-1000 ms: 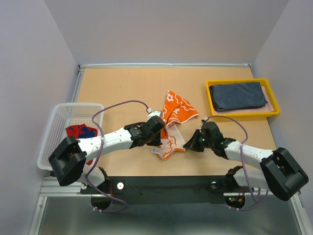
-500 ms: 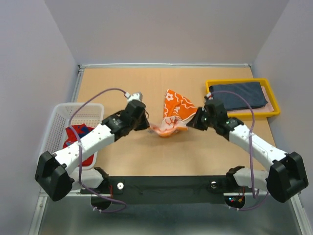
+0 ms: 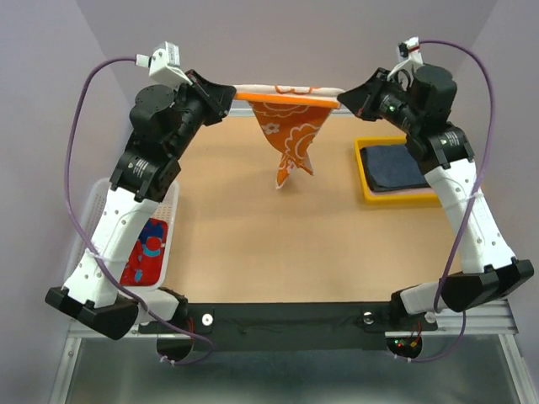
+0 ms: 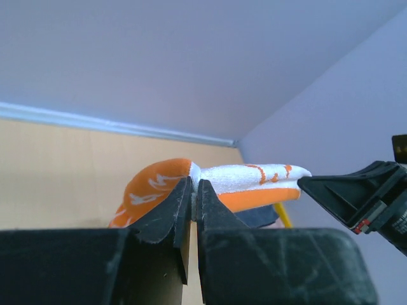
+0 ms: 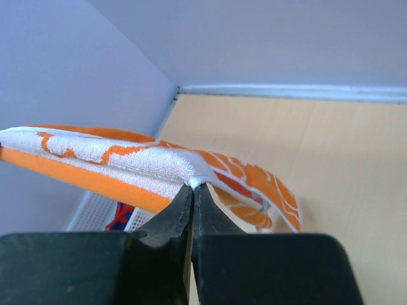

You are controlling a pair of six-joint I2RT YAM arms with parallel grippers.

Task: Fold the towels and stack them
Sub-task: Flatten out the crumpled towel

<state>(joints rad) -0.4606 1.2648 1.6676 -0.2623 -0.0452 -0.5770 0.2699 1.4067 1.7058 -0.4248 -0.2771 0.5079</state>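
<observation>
One in the air: orange towel [image 3: 288, 135], top edge stretched taut, the rest hung in a point over the desk [image 3: 236, 244]
Left tool [image 3: 231, 94]: pinched one top corner of it
Right tool [image 3: 344, 100]: pinched the other top corner
Navy towel [image 3: 400, 168]: lay folded in the yellow tray [image 3: 364, 177]
Red towel [image 3: 145, 252]: lay in the white basket [image 3: 105, 195]

Lab enclosure: plain walls [image 3: 278, 42], wooden table [image 3: 236, 244]

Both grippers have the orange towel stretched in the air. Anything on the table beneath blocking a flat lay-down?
Nothing visible. The table under the orange towel is bare wood; the basket sits to its left and the yellow tray to its right, both clear of it.
</observation>
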